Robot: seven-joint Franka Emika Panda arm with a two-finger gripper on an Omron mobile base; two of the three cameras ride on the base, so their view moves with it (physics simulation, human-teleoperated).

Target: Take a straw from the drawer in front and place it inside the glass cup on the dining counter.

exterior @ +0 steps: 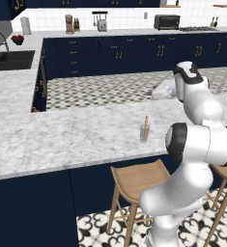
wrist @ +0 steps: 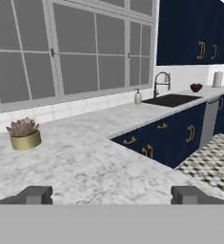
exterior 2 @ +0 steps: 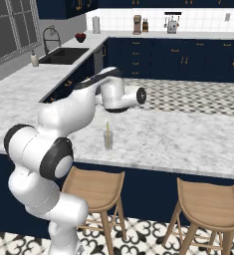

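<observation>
On the dining counter, near its stool-side edge, the glass cup is standing upright with the straw already leaning inside it, long axis close to vertical and its tip rising above the rim. Beyond and above the cup in the right base view, the end effector is hanging empty, its two tips spread wide and facing sideways toward the small tan pot with a plant and the sink. Judging from this, the placing looks done; any retreat should be pulling up and away from the cup, not across it
</observation>
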